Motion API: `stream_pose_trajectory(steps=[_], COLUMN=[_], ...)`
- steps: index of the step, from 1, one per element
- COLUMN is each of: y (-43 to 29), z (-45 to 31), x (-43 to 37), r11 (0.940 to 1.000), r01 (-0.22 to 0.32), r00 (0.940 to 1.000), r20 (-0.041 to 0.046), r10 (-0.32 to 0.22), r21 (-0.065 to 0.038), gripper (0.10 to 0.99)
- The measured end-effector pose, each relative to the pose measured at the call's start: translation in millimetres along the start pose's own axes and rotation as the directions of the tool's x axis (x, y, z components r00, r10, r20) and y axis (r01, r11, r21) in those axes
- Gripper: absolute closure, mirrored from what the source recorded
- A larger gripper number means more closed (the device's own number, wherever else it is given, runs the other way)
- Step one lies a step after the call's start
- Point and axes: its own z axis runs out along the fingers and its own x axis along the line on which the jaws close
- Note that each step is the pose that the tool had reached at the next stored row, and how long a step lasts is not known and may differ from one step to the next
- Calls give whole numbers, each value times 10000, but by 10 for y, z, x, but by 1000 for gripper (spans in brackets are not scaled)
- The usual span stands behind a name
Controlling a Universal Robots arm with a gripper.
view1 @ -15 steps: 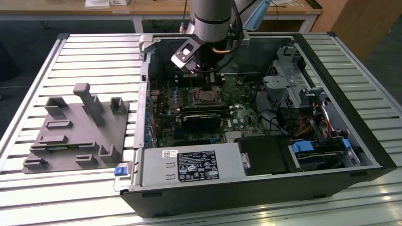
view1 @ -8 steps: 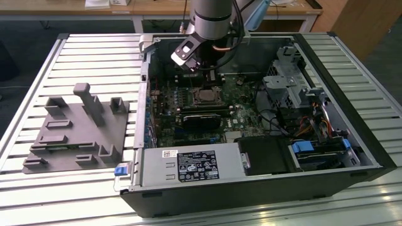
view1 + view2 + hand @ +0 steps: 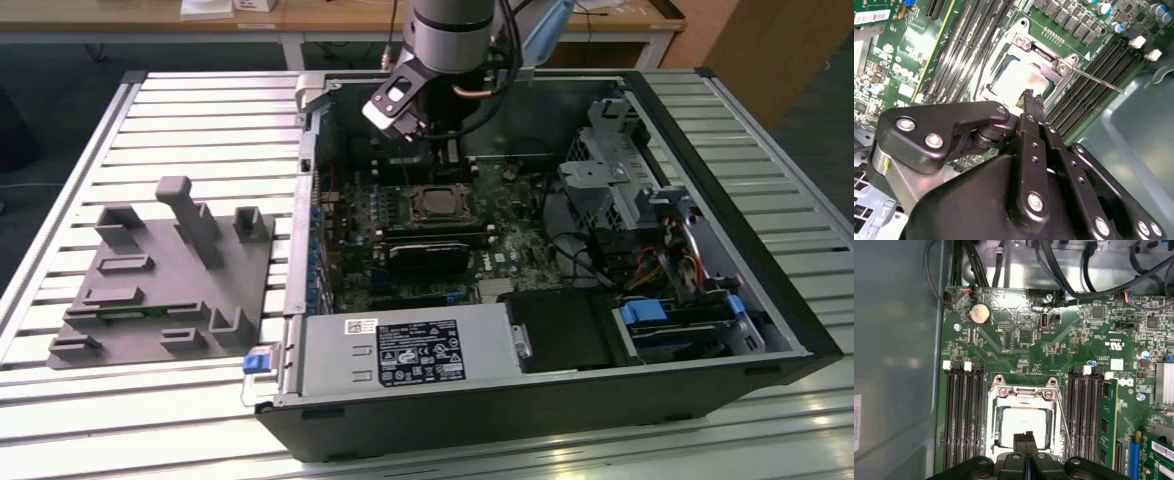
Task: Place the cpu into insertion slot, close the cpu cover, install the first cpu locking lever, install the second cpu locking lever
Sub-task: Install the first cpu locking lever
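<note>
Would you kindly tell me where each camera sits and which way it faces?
Exterior view: off the arm, above the open computer case, looking down; arm and gripper show.
First wrist view: on the wrist, facing squarely onto the motherboard; gripper tips show.
Second wrist view: on the wrist, slanting along the gripper.
Shared: both wrist views show the shut gripper, cpu and cpu cover.

Ext. view: arm point(image 3: 454, 30) cut off at frame's top edge; desk point(image 3: 200, 100) runs off bottom edge; slot point(image 3: 438, 203) too small to tell what's in it. In both wrist views end effector point(image 3: 1025, 435) point(image 3: 1031, 97) hides near part of cpu point(image 3: 1021, 420) & near edge of cover point(image 3: 1021, 392); glare washes out cpu top.
</note>
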Motion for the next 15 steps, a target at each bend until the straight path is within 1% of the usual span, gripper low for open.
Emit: stream_pose_trajectory(steps=[2, 6, 13, 14, 15], y=[1, 3, 9, 9, 9], z=[-40, -154, -415, -440, -446], x=[0, 2, 6, 6, 7], r11=[10000, 10000, 10000, 10000, 10000], r01=[0, 0, 0, 3, 39], r00=[10000, 10000, 10000, 10000, 10000], r20=[2, 1, 4, 6, 4], r10=[0, 0, 0, -3, -39], r21=[0, -11, -36, -51, -68], gripper=[980, 980, 980, 980, 980])
